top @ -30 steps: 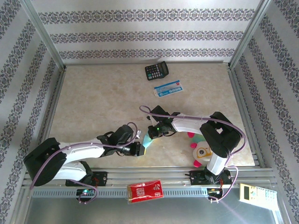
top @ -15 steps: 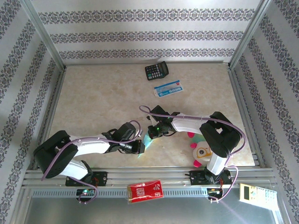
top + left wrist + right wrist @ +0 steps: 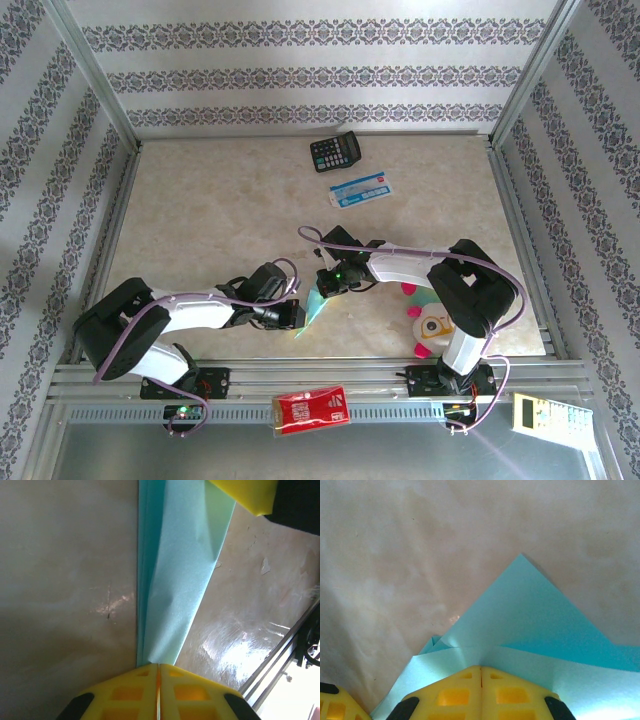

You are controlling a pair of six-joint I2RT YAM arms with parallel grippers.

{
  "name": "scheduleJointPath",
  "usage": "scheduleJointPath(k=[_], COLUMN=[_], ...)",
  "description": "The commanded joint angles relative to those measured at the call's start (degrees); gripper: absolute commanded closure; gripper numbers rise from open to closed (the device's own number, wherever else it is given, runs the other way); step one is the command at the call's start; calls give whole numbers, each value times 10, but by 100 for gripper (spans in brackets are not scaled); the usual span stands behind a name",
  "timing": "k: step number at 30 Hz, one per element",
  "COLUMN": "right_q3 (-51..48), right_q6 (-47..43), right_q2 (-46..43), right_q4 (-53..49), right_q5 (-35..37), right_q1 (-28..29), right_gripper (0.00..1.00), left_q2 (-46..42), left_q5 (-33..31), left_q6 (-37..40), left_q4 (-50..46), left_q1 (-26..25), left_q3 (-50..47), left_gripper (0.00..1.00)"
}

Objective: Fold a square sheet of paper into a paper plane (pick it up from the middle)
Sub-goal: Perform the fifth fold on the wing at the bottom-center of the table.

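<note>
Both arms reach in to the near middle of the table (image 3: 200, 220). The paper (image 3: 316, 308) is held between them, close to the front edge. It is light blue-green and already folded. I cannot tell if it touches the table or hangs just above it.

The left gripper (image 3: 296, 316) is closing on one end of the paper. In its own wrist view the two yellow fingers (image 3: 125, 695) are almost together, and the paper runs away from them as a long strip with a few layers. Another yellow tip sits at the far end of that strip.

The right gripper (image 3: 322, 290) is pinched tight on the paper, just beside the left one. In its own wrist view the yellow fingers (image 3: 515, 695) meet with no gap. The paper spreads out from them and comes up to a sharp point.

Far back on the table lies a black calculator (image 3: 334, 153), with a blue and white card (image 3: 361, 190) just in front of it. A soft toy (image 3: 430, 322) lies by the right arm. A red packet (image 3: 311, 410) lies on the rail in front.
</note>
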Motion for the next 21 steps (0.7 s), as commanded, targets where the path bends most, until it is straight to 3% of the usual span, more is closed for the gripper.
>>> scheduleJointPath(k=[1, 14, 21], right_q3=[-29, 16, 51], right_q6=[-4, -14, -11], right_q2=[47, 23, -27], right_q4=[-65, -76, -90], right_q5=[55, 33, -7], right_q1=[3, 3, 3], right_gripper=[95, 89, 86], left_q2=[9, 3, 10], left_q5=[-7, -35, -55], left_q6=[16, 18, 30], left_q4=[-11, -72, -107], left_q1=[7, 7, 6], left_q3=[-14, -35, -32], left_gripper=[90, 100, 100])
